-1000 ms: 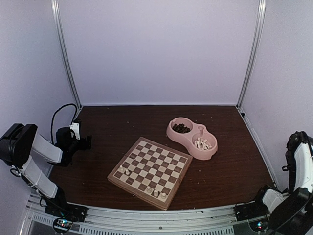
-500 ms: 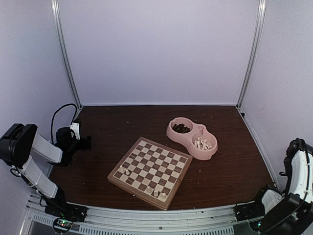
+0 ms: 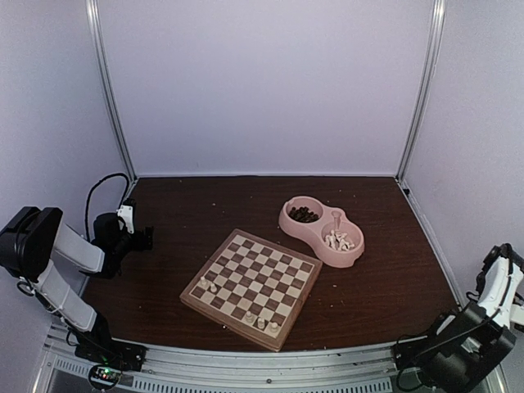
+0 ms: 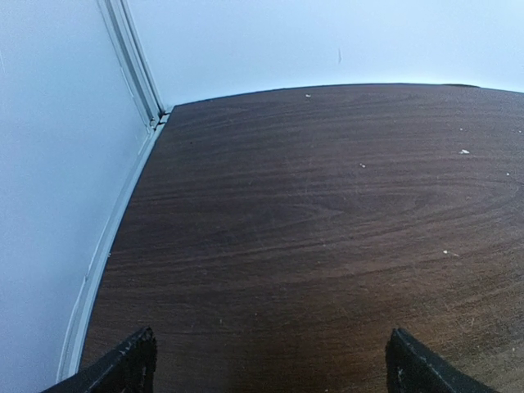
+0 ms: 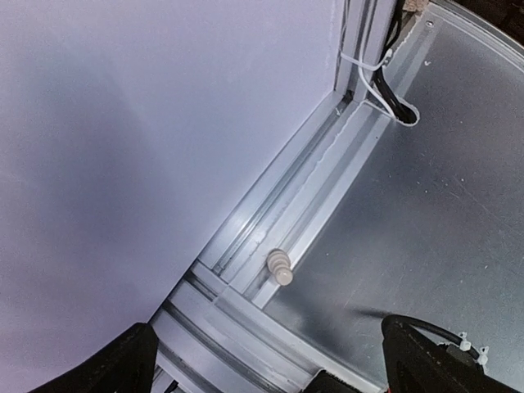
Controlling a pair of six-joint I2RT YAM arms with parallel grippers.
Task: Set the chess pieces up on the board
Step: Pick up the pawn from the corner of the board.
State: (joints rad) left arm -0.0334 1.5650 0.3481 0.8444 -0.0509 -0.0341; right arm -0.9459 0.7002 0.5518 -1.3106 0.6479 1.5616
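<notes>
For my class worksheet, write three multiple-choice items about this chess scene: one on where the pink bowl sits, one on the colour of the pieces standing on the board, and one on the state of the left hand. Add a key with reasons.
1. In the top view, the pink bowl lies:
A) on the board
B) right of and behind it
C) left of it

2. The chess pieces standing on the board are:
A) pale cream
B) dark brown
C) pink

3. The left hand is:
A) shut on a piece
B) shut, empty
C) open, empty

Key:
1 B, the bowl sits off the board's far right side.
2 A, every piece standing there is pale.
3 C, its jaws stand wide apart with only table between them.
</notes>
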